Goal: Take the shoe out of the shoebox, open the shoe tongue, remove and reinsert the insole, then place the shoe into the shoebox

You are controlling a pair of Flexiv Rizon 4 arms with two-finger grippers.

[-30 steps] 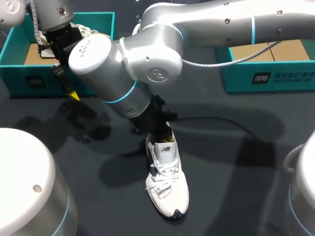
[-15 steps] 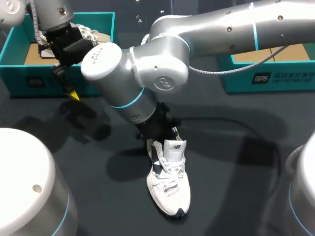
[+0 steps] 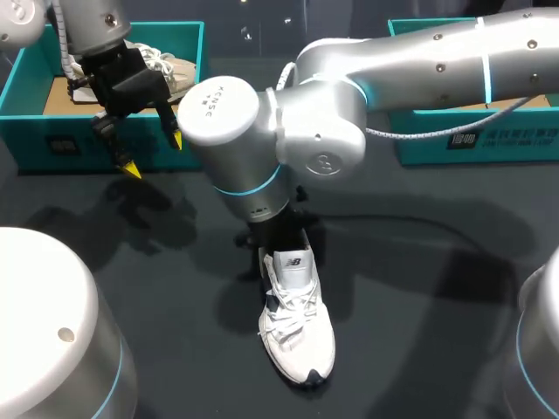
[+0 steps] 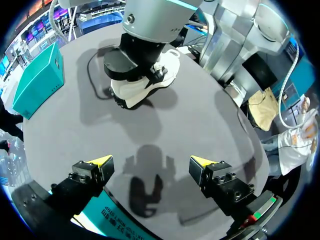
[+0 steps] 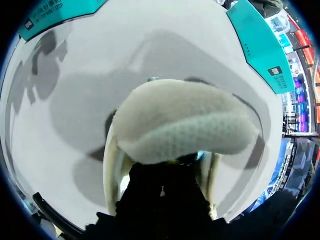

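Observation:
A white laced shoe [image 3: 298, 323] lies on the dark table, toe toward the near edge. My right arm crosses in from the right, and its gripper [image 3: 278, 241] points down into the shoe's opening behind the tongue [image 3: 293, 262]. In the right wrist view the shoe's padded heel collar [image 5: 180, 125] fills the picture and the gripper's dark body [image 5: 165, 200] sinks into the shoe, tips hidden. My left gripper [image 3: 155, 154] hangs open and empty in front of the left teal shoebox [image 3: 35, 131]. From its wrist, the left gripper [image 4: 150, 162] faces the shoe [image 4: 145, 87] across bare table.
A second shoe [image 3: 162, 59] lies in the left shoebox. Another teal shoebox [image 3: 472, 131] stands at the back right. The right arm's big elbow [image 3: 262, 131] hangs over the middle of the table. Bare dark tabletop surrounds the shoe.
The right arm's elbow has swung to the right, uncovering my left gripper's second yellow tip. The shoe's heel end shifted slightly right and came back. My left arm has kept still.

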